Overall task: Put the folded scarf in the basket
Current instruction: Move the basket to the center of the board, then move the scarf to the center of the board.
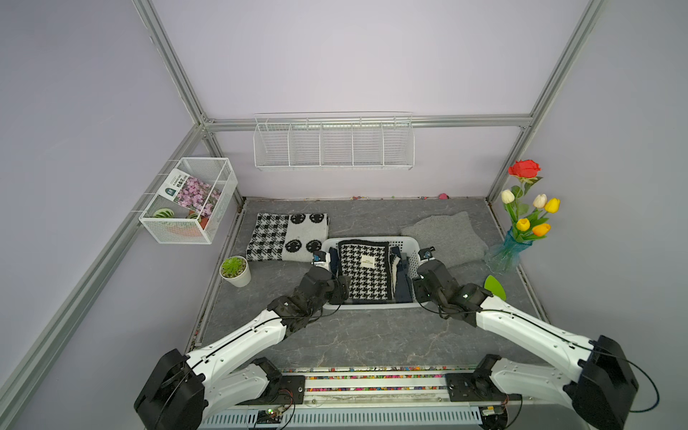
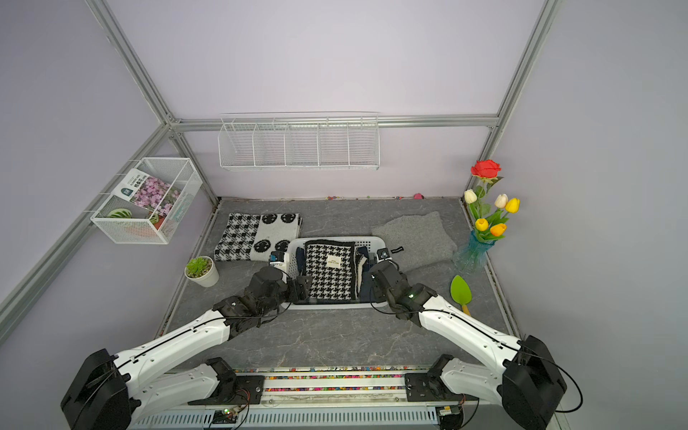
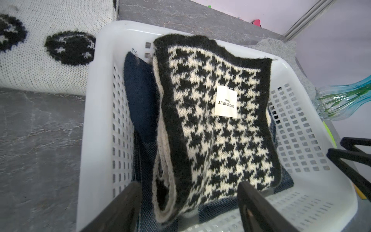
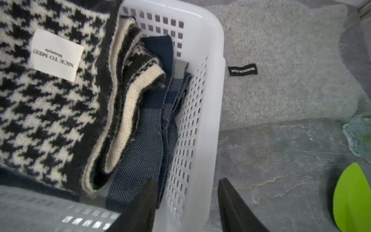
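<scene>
Scarf (image 1: 366,268), folded houndstooth, lies flat inside the basket (image 1: 372,306) on top of a navy cloth (image 4: 144,140), label up. Placement looks done. I judge the step in hand to be letting go and clearing out.

Left gripper (image 3: 188,185): jaws wide, at the scarf's near end, which lies between its fingers. No pinch is visible, and I cannot tell whether the tips touch the knit.

Right gripper (image 4: 186,180): jaws apart, straddling the basket's right wall. One finger is inside by the navy cloth, the other outside over the worktop (image 4: 281,160). It holds nothing.

To do it well: keep both sets of jaws apart and lift straight up before pulling back, so no finger snags the knit or disturbs the fold. The right side needs care, since a sideways move could hook the wall and drag the basket.
</scene>
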Available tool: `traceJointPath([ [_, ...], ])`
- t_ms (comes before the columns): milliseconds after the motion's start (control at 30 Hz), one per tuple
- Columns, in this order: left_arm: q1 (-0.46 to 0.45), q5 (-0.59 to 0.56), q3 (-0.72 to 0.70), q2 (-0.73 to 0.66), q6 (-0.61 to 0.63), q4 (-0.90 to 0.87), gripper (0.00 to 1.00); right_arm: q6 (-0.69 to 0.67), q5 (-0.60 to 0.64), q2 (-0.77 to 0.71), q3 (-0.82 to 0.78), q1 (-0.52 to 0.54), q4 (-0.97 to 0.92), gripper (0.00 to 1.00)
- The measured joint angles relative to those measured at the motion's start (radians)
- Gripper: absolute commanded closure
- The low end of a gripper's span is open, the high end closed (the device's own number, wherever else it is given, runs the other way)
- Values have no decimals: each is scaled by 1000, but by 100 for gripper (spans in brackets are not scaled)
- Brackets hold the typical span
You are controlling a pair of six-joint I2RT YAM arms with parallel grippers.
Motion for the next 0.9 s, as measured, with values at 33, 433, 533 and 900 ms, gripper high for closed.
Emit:
traceJointPath([
  [33,0,0,0,0,0,0,22,1,-8,10,0,-4,4,51],
  [433,0,-6,-24,-112,19,13,24,44,-247,153,10,-16,93,50],
  [533,0,1,-24,-112,21,16,24,42,-246,133,8,-13,90,47],
  [900,-5,79,-43,-107,19,45,24,33,-157,-75,18,-182,97,44],
])
